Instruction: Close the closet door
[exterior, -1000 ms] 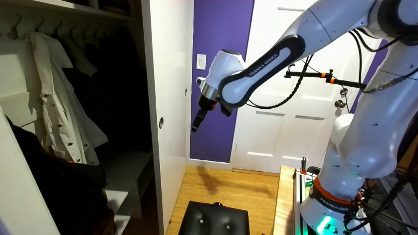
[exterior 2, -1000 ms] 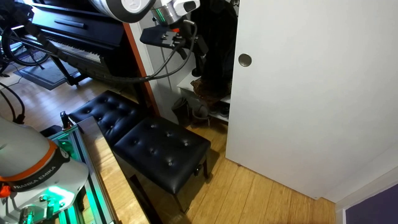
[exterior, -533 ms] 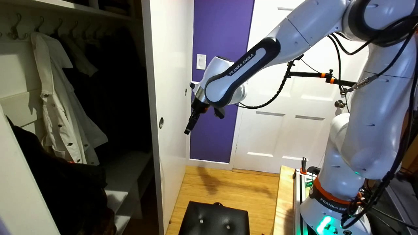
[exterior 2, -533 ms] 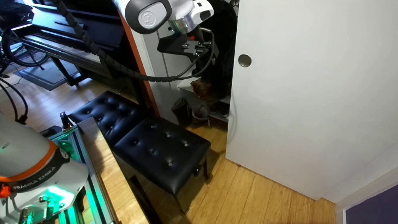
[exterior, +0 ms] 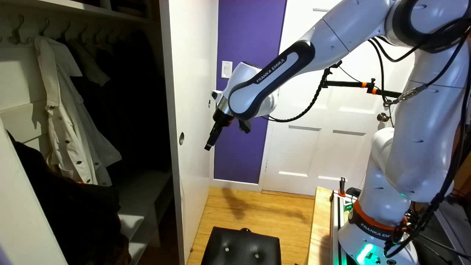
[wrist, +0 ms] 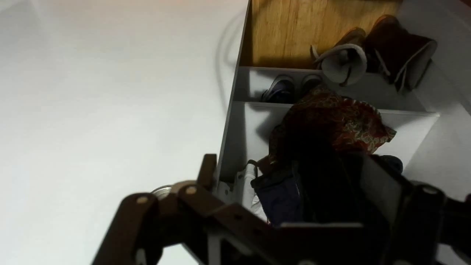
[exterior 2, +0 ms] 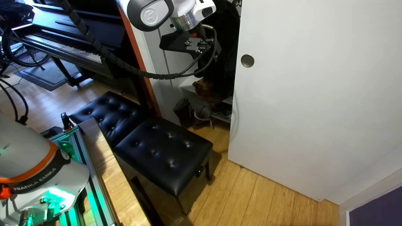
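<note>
The closet door is a white sliding panel in both exterior views (exterior: 195,110) (exterior 2: 307,100), and it fills the left of the wrist view (wrist: 121,103). Its round metal finger pull (exterior 2: 247,61) sits near the free edge. The closet stands open beside that edge. My gripper (exterior: 208,147) points down and toward the closet, empty. In the wrist view its jaws (wrist: 298,173) are spread wide. One finger overlaps the door's edge there, and the other lies dark before the opening. Whether the finger touches the door cannot be told. The finger pull (wrist: 162,189) is partly hidden behind the gripper.
Black tufted benches (exterior 2: 163,153) stand on the wood floor below the arm. Dark clothes and a white jacket (exterior: 73,110) hang in the closet. Boots (wrist: 344,62) and shoes lie at its bottom. A cable (exterior 2: 163,76) hangs from the wrist. A wooden table edge (exterior 2: 116,175) lies near the base.
The arm has swung toward the closet and the door, with the gripper first lower, then a little higher in the last half second. The door has not moved.
</note>
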### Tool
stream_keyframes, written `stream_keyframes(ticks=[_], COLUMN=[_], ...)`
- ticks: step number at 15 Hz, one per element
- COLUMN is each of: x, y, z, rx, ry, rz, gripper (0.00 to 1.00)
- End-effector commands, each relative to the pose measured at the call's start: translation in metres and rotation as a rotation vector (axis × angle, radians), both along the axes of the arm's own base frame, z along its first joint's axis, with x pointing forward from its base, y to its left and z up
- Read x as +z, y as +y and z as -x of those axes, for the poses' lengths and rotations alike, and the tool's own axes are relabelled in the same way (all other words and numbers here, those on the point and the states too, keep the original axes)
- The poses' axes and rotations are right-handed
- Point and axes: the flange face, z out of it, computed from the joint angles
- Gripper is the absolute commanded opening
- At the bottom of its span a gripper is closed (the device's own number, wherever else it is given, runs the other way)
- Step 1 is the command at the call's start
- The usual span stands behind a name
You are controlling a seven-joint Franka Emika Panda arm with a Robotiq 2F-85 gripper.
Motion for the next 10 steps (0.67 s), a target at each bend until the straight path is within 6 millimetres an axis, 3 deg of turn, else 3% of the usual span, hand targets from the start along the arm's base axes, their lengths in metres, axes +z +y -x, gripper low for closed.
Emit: stream_keyframes(ticks=[1,4,5,7,10], x=[0.001,-0.005,-0.008,-0.016,-0.027], y=[-0.011,-0.025,-0.032,-0.041,-0.054], z=[-0.012,-0.023,-0.027,-0.037,-0.055], rx=[-0.033,-0.077,-0.102,-0.122,-0.113], ry=[-0.002,0.010,0.002,-0.004,-0.026], rz=[-0.029,-0.059,-0.055,-0.065,-0.071], gripper=[1.00,1.00,0.76,0.66,0.42])
